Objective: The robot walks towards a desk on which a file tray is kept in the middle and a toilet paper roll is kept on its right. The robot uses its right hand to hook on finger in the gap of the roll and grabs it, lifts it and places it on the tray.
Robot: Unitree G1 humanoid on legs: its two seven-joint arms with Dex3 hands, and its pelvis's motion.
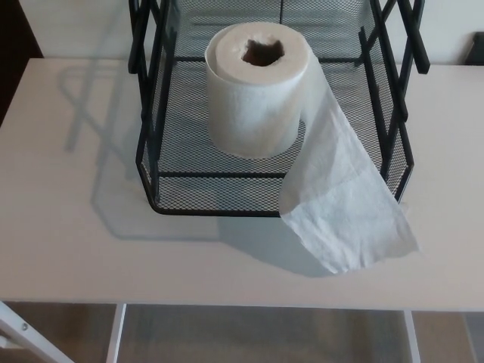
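A white toilet paper roll [255,91] stands upright inside the black wire-mesh file tray [212,206], its hollow core facing up. A loose tail of paper [340,197] unrolls from its right side, drapes over the tray's front rim and lies on the desk. The tray sits at the middle of the white desk [68,227]. Neither of my hands shows in the head view.
The tray's black upright frame bars [144,38] rise at both back corners around the roll. The desk's front edge [242,305] runs across the bottom, with white legs and floor below it. A wall stands behind the desk.
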